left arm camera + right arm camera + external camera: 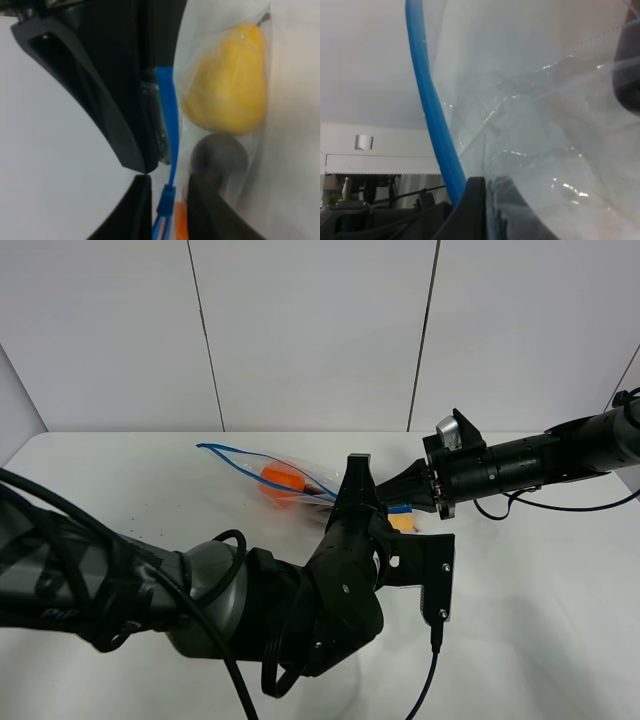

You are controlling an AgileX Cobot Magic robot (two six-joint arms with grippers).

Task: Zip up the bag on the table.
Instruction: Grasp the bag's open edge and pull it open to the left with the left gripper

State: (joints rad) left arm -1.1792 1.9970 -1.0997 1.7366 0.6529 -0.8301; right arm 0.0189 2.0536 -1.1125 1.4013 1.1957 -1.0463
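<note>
Our right gripper (487, 189) pinches the bag (285, 475) at one zip end. Just beside it, our left gripper (171, 182) straddles the zip strip (167, 115); whether it clamps, we cannot tell. The bag lies on the table (540, 570), mostly unzipped, we judge.

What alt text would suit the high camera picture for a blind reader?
Over a white table, two black robot arms meet at a clear plastic bag edged with a blue zip strip. Something orange shows through it; the left arm hides one end.
</note>
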